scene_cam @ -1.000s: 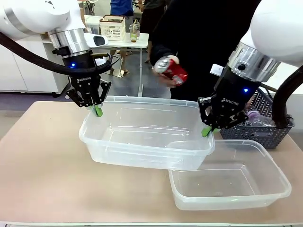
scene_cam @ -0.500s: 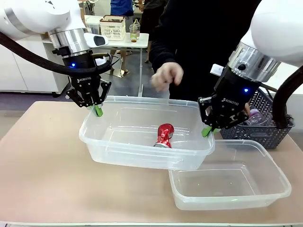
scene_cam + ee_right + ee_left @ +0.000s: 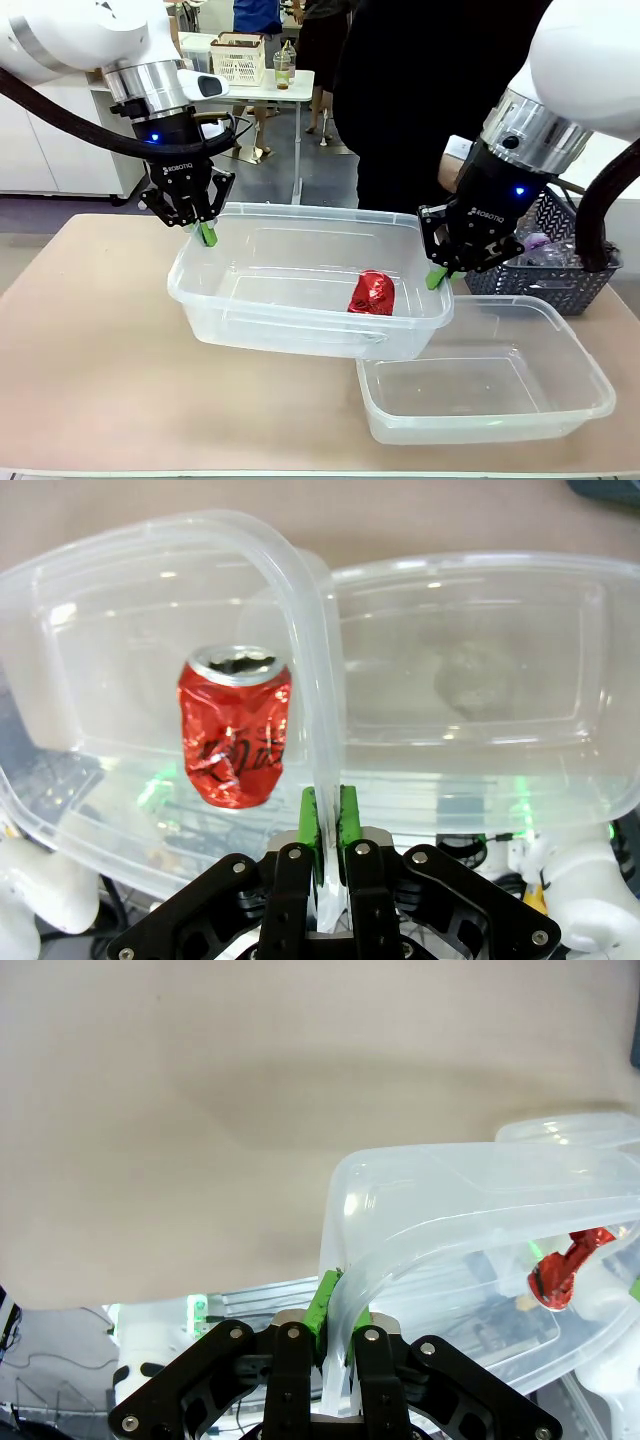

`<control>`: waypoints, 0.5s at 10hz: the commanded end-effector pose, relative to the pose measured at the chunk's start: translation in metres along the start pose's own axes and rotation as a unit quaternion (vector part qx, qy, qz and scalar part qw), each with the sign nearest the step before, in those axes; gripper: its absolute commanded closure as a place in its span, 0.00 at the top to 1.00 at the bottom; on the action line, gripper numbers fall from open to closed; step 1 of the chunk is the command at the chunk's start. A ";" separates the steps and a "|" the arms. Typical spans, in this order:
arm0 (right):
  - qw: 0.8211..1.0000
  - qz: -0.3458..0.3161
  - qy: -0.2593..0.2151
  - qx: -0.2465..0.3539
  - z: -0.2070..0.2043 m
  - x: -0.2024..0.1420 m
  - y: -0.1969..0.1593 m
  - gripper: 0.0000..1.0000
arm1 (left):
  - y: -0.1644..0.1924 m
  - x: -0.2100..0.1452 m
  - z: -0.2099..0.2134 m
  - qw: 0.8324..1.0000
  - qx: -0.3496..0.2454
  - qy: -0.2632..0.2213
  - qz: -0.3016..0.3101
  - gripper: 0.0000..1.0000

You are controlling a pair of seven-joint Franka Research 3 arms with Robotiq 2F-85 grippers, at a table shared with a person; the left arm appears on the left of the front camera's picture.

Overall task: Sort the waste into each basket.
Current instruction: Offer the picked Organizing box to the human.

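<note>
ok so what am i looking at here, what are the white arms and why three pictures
Two white robot arms work at a table, with a person standing across it. The wide picture comes from a fixed camera between the arms. The other two come from cameras on each wrist, looking along that gripper's fingers. The left gripper and right gripper are each shut on the rim of one clear tub, at opposite ends. A crushed red can lies inside it. A second tub, empty, sits beside it, and a grey basket stands behind that.
</note>
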State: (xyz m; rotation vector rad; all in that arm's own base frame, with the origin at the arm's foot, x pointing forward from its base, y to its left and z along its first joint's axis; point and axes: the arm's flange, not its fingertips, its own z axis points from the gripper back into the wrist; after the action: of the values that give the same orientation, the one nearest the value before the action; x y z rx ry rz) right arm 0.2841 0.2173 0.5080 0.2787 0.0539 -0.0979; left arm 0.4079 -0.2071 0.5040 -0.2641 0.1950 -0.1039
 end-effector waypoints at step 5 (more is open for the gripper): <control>1.000 0.003 0.002 -0.001 0.005 0.000 0.000 0.08 | -0.003 -0.003 0.004 1.000 -0.003 -0.007 0.008 0.06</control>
State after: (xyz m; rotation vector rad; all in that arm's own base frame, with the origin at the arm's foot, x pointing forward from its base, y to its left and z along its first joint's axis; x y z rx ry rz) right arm 0.2841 0.2173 0.5081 0.2788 0.0538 -0.0980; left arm 0.4079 -0.2071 0.5040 -0.2641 0.1950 -0.1039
